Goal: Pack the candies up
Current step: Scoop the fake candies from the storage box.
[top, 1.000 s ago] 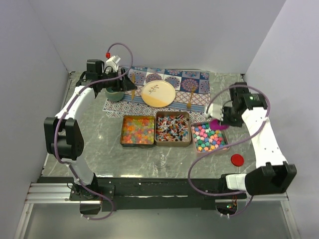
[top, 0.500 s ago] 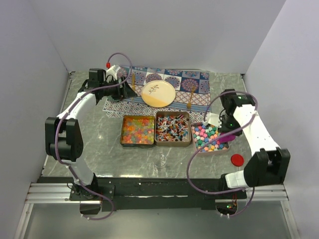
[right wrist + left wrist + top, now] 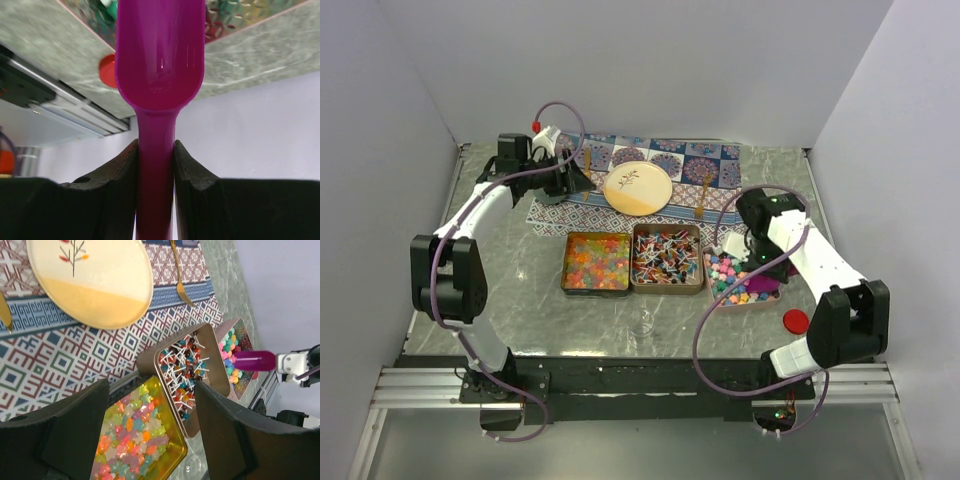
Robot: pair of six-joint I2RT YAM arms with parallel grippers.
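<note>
Grips the purple scoop [image 3: 160, 65] by its handle in the right tool [image 3: 155, 150], bowl forward and low over the pastel star candies [image 3: 738, 280], seemingly to dig up a load. Holds the left tool [image 3: 150, 390] wide and empty above the placemat [image 3: 60, 355], clear of the work. Shows gummies [image 3: 595, 260] and small lollipops [image 3: 666, 256] sorted in their own tins, left of the stars.

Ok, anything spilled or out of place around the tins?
Nothing stands out: no candies show on the table outside the three tins. The red lid lies alone at the table's front right.
</note>
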